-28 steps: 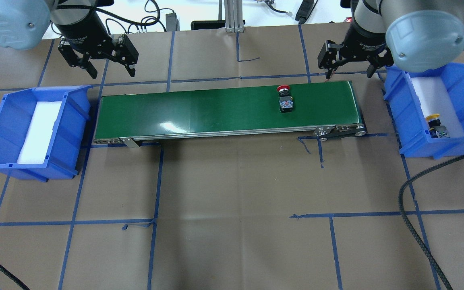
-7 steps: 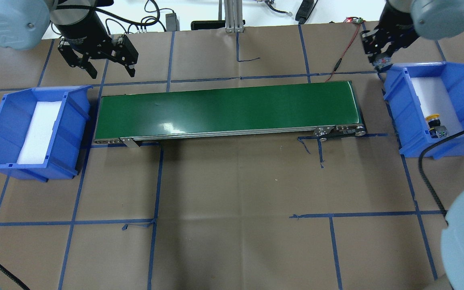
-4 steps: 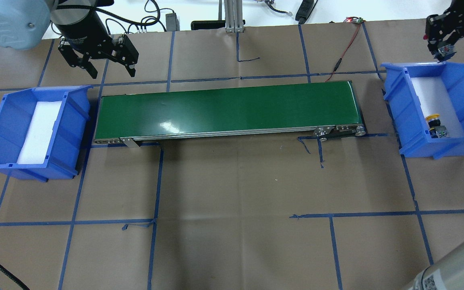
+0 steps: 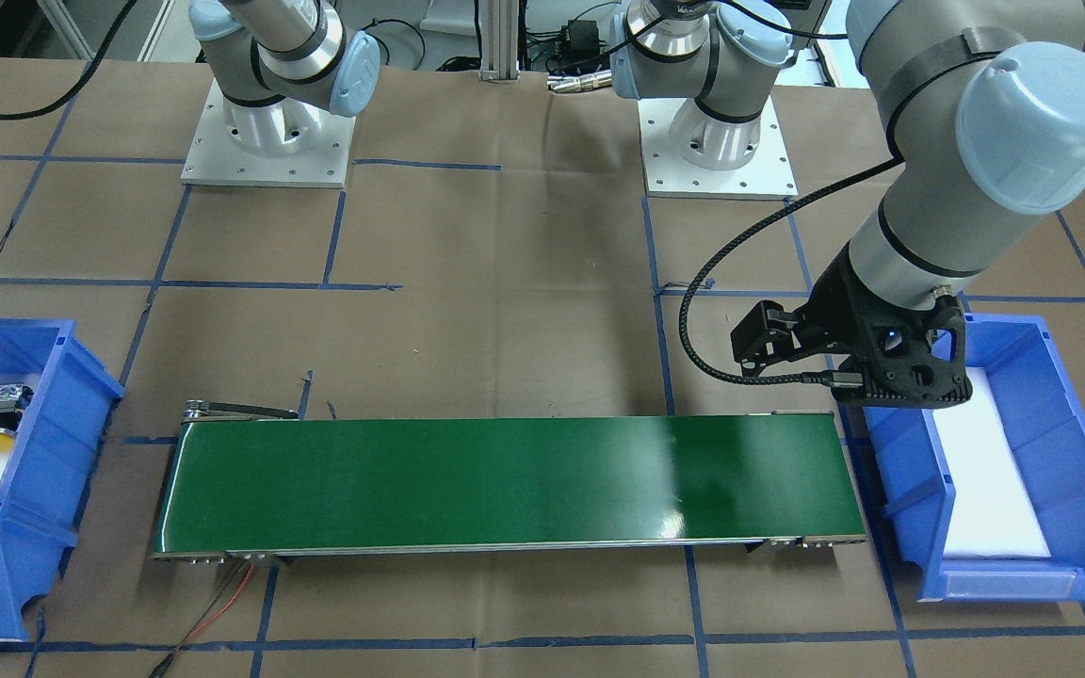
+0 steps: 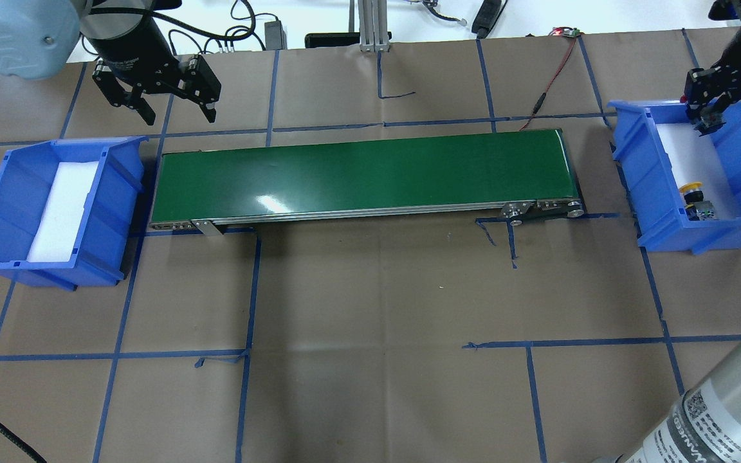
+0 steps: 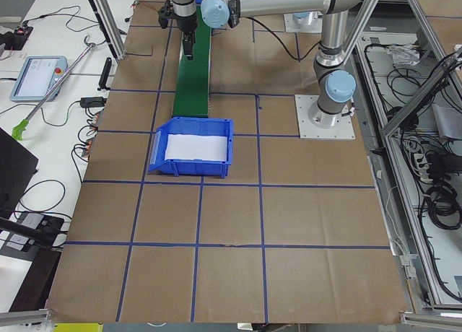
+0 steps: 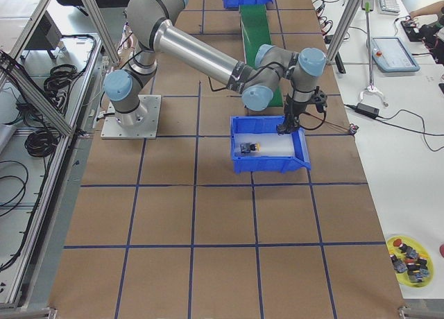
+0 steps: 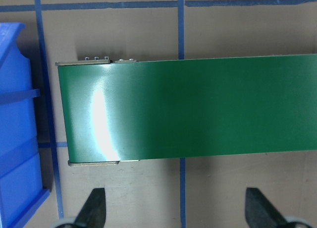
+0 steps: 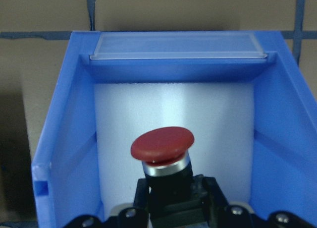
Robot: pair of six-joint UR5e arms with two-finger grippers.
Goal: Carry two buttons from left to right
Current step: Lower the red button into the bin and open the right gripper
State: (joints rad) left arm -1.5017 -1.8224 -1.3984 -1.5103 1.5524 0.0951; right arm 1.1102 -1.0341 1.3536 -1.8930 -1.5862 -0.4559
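Now, red button in right claw over bin, yellow button inside

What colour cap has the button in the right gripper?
The button is red-capped; the right wrist view shows it best.

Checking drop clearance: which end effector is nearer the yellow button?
Right. The right end effector hovers over the bin holding the yellow button; the left end effector is beyond the conveyor.
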